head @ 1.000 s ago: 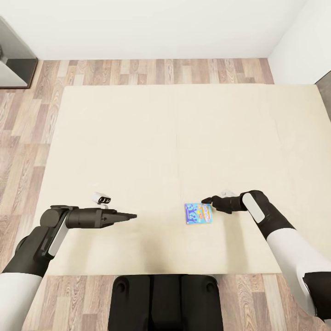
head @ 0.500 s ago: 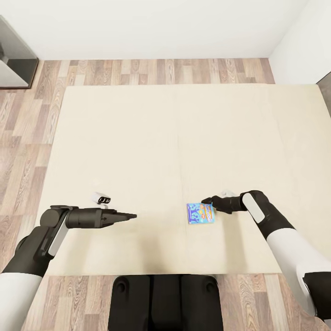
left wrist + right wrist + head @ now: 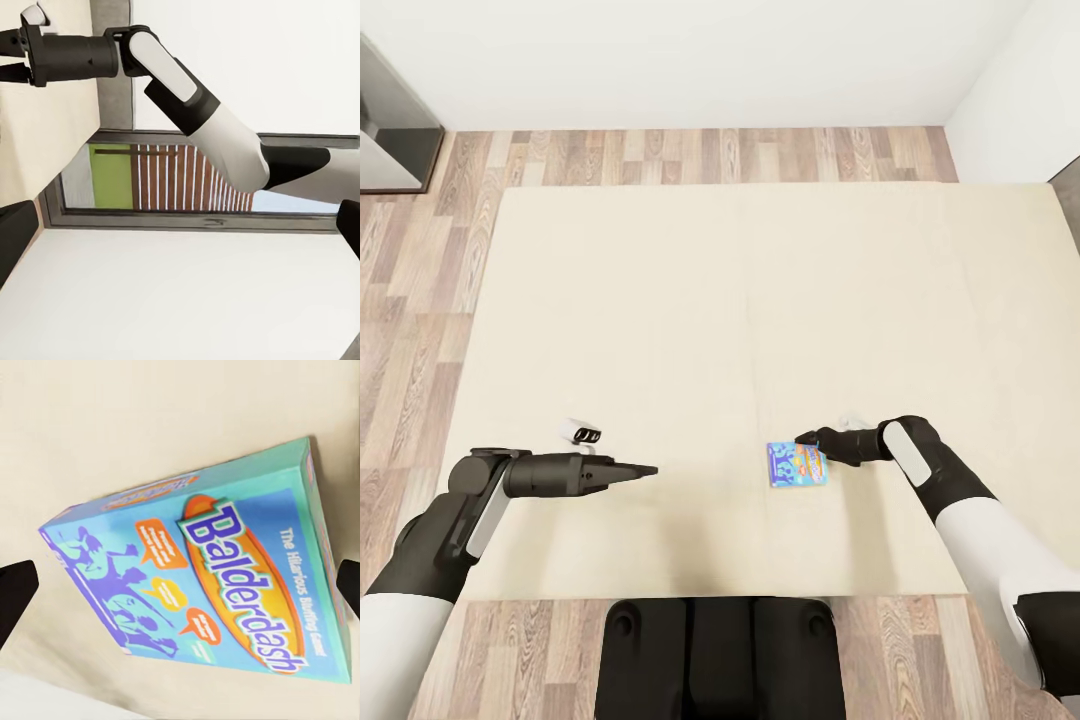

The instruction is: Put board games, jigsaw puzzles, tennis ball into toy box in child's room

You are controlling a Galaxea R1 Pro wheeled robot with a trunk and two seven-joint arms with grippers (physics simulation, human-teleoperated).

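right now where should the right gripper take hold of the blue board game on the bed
Probably across its thin edges: the blue board game lies flat on the bed, so come from above with a finger on each long side. The right gripper sits open at its corner.

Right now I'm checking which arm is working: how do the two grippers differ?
The right gripper is at the blue board game's edge, jaws spread wide around it in its wrist view; the left gripper hovers over bare bed, near nothing, fingers also spread wide. They point toward each other. Both are dark and extend over the mattress.
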